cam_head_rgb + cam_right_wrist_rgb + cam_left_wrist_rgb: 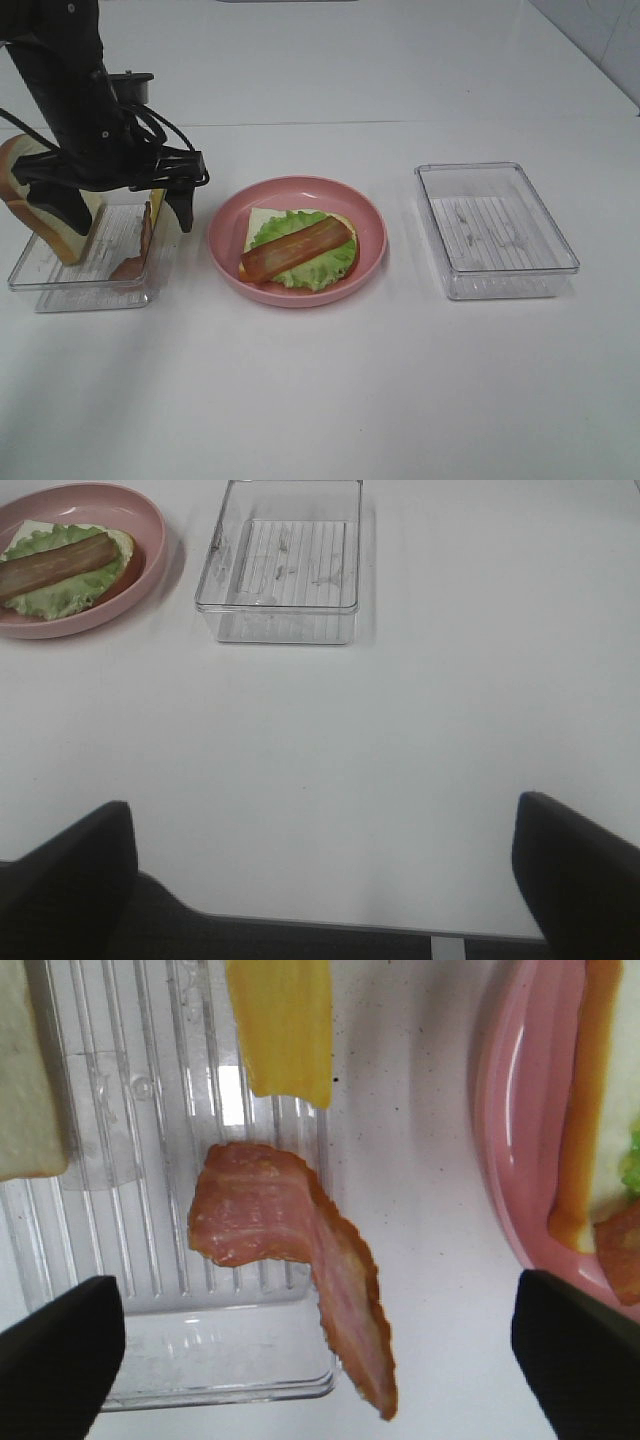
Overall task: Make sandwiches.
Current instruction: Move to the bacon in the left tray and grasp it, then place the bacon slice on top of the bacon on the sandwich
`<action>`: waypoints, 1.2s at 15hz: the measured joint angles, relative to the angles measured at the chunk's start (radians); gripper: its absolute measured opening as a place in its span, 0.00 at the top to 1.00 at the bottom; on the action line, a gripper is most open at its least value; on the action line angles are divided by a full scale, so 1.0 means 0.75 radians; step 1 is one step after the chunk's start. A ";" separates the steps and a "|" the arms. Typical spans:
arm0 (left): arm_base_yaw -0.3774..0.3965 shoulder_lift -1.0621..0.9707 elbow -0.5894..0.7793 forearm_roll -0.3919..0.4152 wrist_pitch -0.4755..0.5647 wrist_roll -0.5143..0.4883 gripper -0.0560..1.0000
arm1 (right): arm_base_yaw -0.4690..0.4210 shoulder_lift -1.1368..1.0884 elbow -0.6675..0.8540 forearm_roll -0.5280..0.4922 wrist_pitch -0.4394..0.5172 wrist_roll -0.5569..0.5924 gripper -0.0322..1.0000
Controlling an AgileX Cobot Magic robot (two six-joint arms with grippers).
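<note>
Black fingertips (60, 1350) of my left claw (320, 1355) stand wide apart with nothing clamped. Between and below them lies a wavy reddish-brown bacon strip (270, 1220), draped half over the wall of the clear ribbed plastic tray (220, 1390). I cannot see either pad touching it.

By my reckoning the half-built sandwich (290, 257) is about midway. It sits on the round pink plate (222, 250), just beside that tray: a pale base slice (260, 222), frilly green lettuce (325, 268) and one flat bacon rasher (300, 245) on top. Waiting in the tray are the draped strip, a yellow cheese square (285, 1025) near it, and a thick white crusted bread slice (25, 1080) leaning at the tray's far side from the plate. I judge the draped strip is my next pick.

On the plate's other side, well apart, a second clear tray (285, 625) holds nothing I can see. My right claw (320, 870) hangs fully spread over the bare white table (400, 730), holding nothing.
</note>
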 joint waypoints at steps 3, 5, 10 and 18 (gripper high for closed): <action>0.000 0.000 0.000 0.020 0.000 0.000 0.13 | 0.000 0.000 0.000 0.000 0.000 0.000 0.02; 0.000 0.000 0.000 0.020 0.001 0.000 0.21 | 0.000 0.000 0.000 0.000 0.000 0.000 0.02; 0.000 0.069 0.000 0.020 0.007 0.000 0.49 | 0.000 0.000 0.000 0.000 0.000 0.000 0.02; 0.000 0.071 0.000 0.009 -0.049 0.000 0.95 | 0.000 0.000 0.000 0.000 0.000 0.000 0.02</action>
